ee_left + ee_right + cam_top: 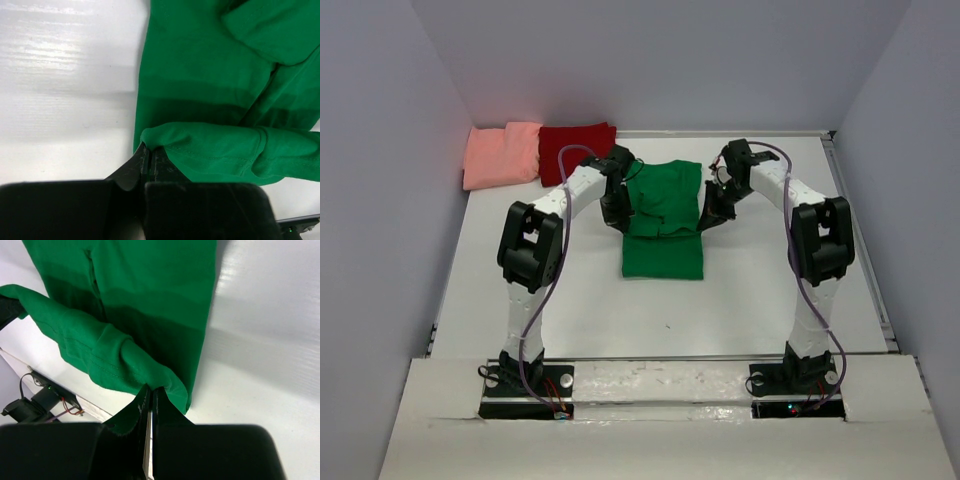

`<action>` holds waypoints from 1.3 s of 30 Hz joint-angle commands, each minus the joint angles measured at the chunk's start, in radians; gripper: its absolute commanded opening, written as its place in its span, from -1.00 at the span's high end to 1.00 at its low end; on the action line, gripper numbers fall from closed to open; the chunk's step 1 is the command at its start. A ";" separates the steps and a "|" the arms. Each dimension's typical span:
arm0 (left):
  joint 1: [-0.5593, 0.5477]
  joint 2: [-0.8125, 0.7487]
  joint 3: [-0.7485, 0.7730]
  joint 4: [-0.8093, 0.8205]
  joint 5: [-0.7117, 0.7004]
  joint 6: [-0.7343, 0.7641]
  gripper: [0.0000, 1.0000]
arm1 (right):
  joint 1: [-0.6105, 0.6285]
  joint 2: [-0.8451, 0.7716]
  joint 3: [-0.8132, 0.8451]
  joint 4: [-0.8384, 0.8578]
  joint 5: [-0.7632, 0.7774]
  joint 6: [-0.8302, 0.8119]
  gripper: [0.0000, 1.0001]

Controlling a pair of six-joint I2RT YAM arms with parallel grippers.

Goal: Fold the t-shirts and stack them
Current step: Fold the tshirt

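Observation:
A bright green t-shirt (pixel 663 222) lies in the middle of the table, its near part lifted and carried over the far part. My left gripper (pixel 617 213) pinches its left edge, shut on a fold of green cloth (pixel 200 145). On the shirt's right edge my right gripper (pixel 710 218) is shut on the hem (pixel 125 360). Between the two grips the raised cloth hangs as a loose band above the flat layer (pixel 150 285). A salmon-pink t-shirt (pixel 502 154) and a dark red t-shirt (pixel 576 150) lie folded side by side at the back left.
Grey walls close in the table (pixel 770 290) on three sides. A raised rail (pixel 660 362) runs along the near edge by the arm bases. White table surface shows left of the green shirt (pixel 65 90) and right of it (pixel 265 340).

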 commanded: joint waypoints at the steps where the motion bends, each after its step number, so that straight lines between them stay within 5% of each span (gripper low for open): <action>1: -0.002 0.004 0.051 -0.015 -0.030 0.031 1.00 | -0.012 0.012 0.001 0.056 0.025 -0.009 1.00; 11: -0.006 -0.001 0.010 0.014 -0.029 0.029 1.00 | -0.012 0.042 -0.022 0.100 0.032 -0.005 0.99; 16: -0.011 -0.015 -0.014 0.026 -0.030 0.026 0.75 | -0.012 0.044 -0.033 0.122 0.040 0.001 0.40; 21: -0.011 -0.032 -0.027 0.029 -0.041 0.023 0.68 | -0.012 0.030 -0.031 0.136 0.045 0.009 0.13; 24: -0.011 -0.041 -0.030 0.031 -0.050 0.019 0.49 | -0.012 0.020 -0.027 0.145 0.046 0.006 0.10; 39: -0.011 -0.157 0.102 0.009 -0.167 -0.009 0.49 | -0.012 -0.123 -0.076 0.209 -0.036 0.006 0.11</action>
